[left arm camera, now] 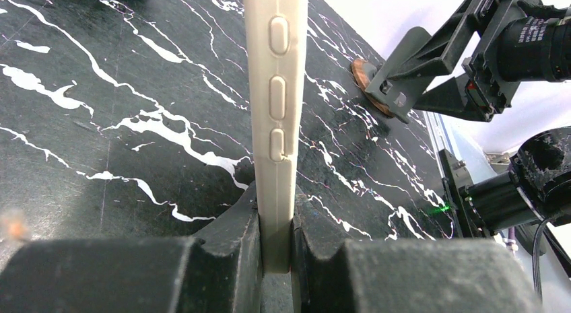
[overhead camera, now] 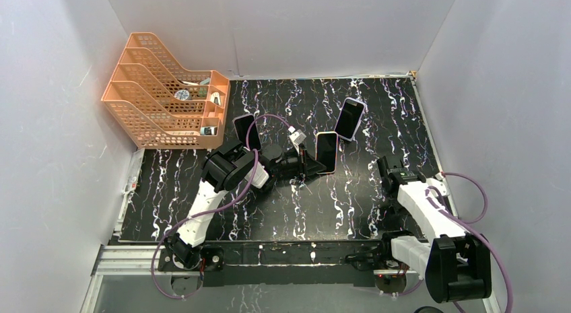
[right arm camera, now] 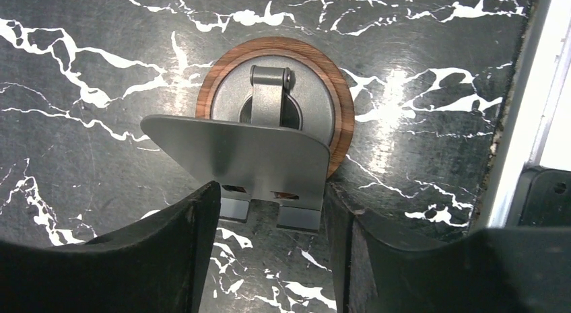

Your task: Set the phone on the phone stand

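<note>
Near the table (overhead camera: 363, 212) edge, right gripper (right arm camera: 273, 190) is straddling the phone stand (right arm camera: 236, 151), grip uncertain; left gripper (left arm camera: 275, 215) is clamping the phone (left arm camera: 276, 77) mid-table; orange rack (overhead camera: 151, 111) is holding small items.

light: bright overhead | glare: on table (right arm camera: 397, 84) | focus: sharp, foreground soft
</note>
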